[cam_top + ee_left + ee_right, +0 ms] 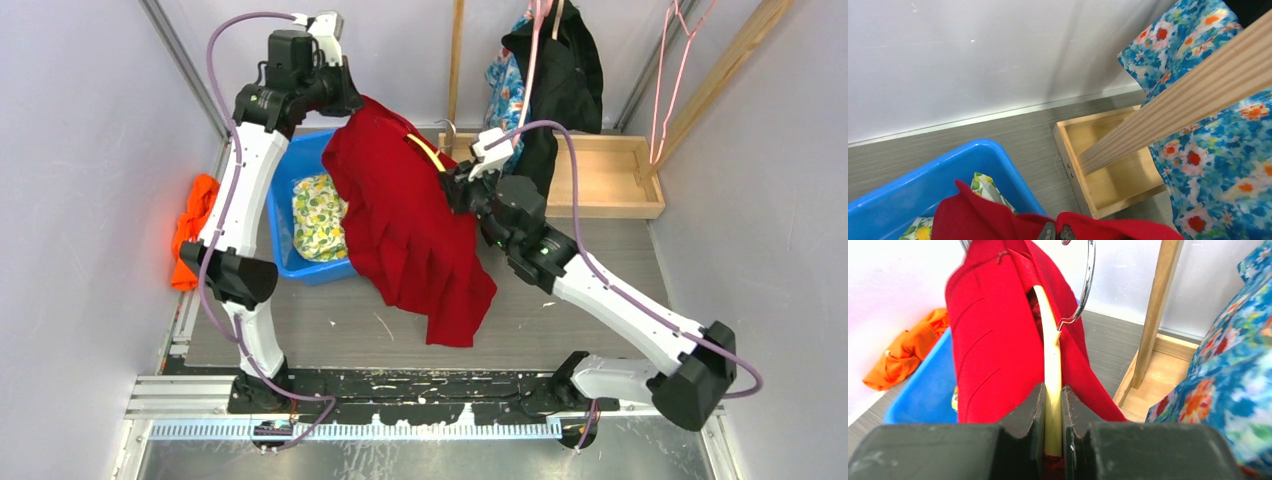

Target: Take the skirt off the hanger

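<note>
Top cam: we see the red skirt (410, 225) slung in the air btwn the two arms, above the table (560, 320), still on its hanger (428, 150). The hanger's pale bar sits inside the waist opening, and its metal hook (447, 128) pokes out toward the back wall.

The left gripper (347, 100) is at the skirt's upper left corner. On the left wrist cam we see its tips (1055, 233) pressed together w/ red cloth bunched right at them, so it is pinching the fabric. The right gripper (452, 185) is at the opposite side. Its wrist cam shows both fingers (1035, 415) clamped on the hanger's bar, w/ the skirt draped to either side.

The hem falls toward the near edge, clear of the bases. The skirt's left part overlaps the blue bin (285, 200), which holds a yellow-green print cloth (318, 215).

An orange cloth (195, 225) lies by the left wall. At the back right is a wooden tray (610, 175) w/ an upright wooden post (456, 60). A floral garment (505, 85) and a black garment (565, 70) hang above it.
</note>
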Action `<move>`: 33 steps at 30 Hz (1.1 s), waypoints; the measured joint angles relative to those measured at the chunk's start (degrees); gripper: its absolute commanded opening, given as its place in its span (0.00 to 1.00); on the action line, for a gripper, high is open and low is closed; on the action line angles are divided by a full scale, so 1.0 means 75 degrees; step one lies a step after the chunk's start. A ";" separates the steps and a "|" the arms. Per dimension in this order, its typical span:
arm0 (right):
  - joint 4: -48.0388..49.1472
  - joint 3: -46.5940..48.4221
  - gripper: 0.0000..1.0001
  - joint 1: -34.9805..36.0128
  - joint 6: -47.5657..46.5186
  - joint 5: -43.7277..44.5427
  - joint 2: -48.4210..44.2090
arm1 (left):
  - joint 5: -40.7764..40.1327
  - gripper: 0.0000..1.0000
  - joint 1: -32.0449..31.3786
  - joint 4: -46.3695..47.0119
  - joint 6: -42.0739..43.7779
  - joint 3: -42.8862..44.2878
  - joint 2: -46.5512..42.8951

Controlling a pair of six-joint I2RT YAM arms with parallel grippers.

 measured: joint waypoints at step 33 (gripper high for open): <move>-0.1396 0.0641 0.00 0.0248 -0.0711 0.0221 -0.0318 | 0.1448 0.60 0.0901 0.1227 -0.0653 -0.2177 -0.1585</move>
